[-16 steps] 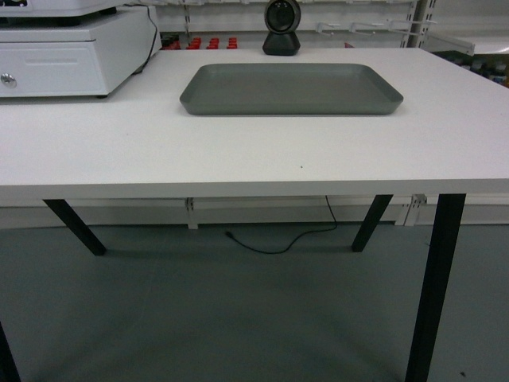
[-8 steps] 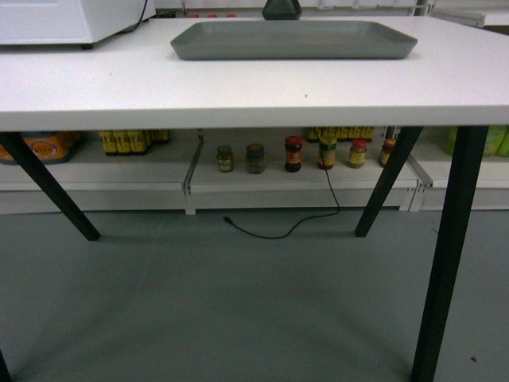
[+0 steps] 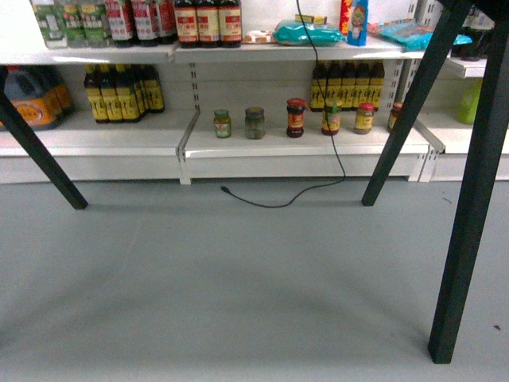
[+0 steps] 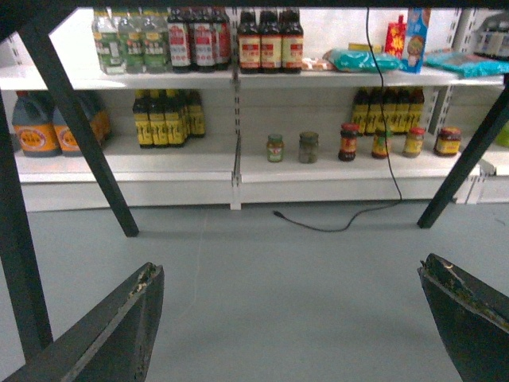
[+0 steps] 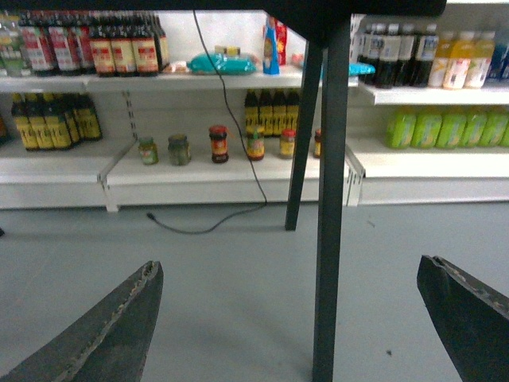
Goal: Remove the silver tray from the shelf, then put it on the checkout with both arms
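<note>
The silver tray is out of view in every frame. Of the checkout only the dark legs (image 3: 471,199) show, and one leg (image 5: 332,199) stands straight ahead between my right gripper's fingers, farther off. My left gripper (image 4: 290,269) is open above the grey floor, with nothing between its fingers (image 4: 119,334). My right gripper (image 5: 288,267) is open too and holds nothing. The white shelf (image 3: 302,145) runs along the back, low down, carrying jars. Neither gripper shows in the head view.
Jars (image 3: 296,117) and dark bottles (image 3: 119,91) stand on the lower store shelf, more bottles (image 3: 203,22) on the board above. A black cable (image 3: 274,200) lies on the grey floor. Another table leg (image 3: 40,151) slants at the left.
The head view has dropped from the white tabletop with the silver tray to below it. Tray, scanner and tabletop have left the view; shelves and floor now fill it.
</note>
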